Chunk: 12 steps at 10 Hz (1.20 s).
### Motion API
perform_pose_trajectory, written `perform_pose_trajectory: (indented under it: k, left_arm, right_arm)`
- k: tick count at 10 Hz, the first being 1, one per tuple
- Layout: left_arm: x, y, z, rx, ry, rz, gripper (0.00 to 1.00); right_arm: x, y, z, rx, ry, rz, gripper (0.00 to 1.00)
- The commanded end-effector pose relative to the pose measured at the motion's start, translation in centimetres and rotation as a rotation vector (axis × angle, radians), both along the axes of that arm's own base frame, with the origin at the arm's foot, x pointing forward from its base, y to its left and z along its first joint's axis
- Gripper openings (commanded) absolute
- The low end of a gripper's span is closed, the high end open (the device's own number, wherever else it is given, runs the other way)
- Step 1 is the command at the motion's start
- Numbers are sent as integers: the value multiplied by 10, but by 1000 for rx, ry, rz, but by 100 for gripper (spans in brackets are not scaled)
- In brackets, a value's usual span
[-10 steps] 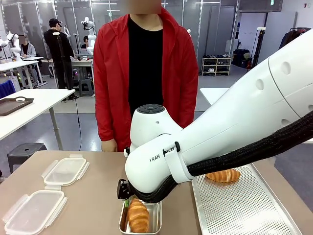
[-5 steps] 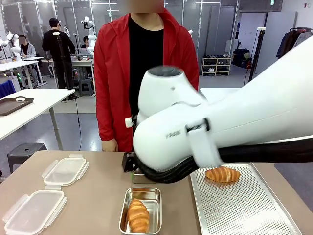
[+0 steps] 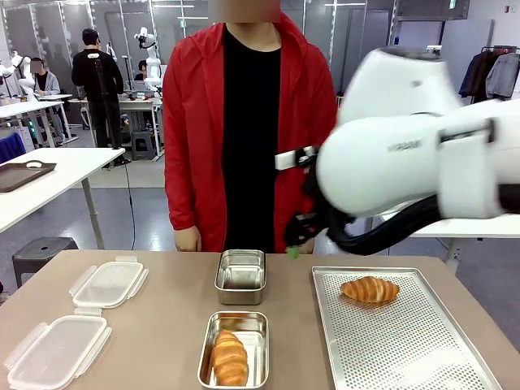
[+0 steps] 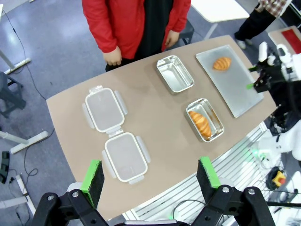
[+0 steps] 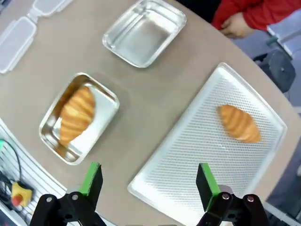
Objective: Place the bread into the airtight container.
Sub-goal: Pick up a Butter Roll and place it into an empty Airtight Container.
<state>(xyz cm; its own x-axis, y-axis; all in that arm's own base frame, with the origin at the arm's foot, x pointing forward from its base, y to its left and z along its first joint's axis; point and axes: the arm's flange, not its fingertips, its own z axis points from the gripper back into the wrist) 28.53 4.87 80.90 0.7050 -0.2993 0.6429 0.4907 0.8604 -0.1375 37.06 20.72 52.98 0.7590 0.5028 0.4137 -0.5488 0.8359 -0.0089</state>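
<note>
far container [image 3: 241,278]: bare metal, smooth and shiny
near container [image 3: 262,351]: same shiny metal
tray [image 3: 406,341]: dull grey metal, full of tiny holes
lids [image 3: 55,351]: clear smooth plastic
bread [image 3: 230,357]: golden crust, a bit glossy
tabletop [image 3: 162,325]: smooth, matt brown
jacket [image 3: 191,146]: red cloth

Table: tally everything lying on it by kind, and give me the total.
Croissants: 2
Steel containers: 2
Clear lids: 2
Perforated tray: 1
Total: 7
</note>
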Motion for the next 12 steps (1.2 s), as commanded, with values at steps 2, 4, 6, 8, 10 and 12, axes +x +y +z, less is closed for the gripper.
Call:
perform_pose_trajectory:
  k: [2,4,6,8,10,12]
  left_arm:
    - [-1,0,1,13,-3,-14,100]
    - [-1,0,1,13,-3,-14,100]
    - [-1,0,1,13,-3,-14,100]
    - [-1,0,1,13,-3,-14,100]
    - [-1,0,1,13,-3,-14,100]
    - [-1,0,1,13,-3,-14,100]
  right_arm:
    - [-11,-76,11,18,-20,67,100]
    - [8,-107,3,165,-142,172,100]
    - [43,-103,-34,187,-173,108,100]
    - [90,-115,-59,170,-116,50,100]
    - [93,-146,-45,251,-8,-29,100]
    - [27,-272,12,329,-91,-165,100]
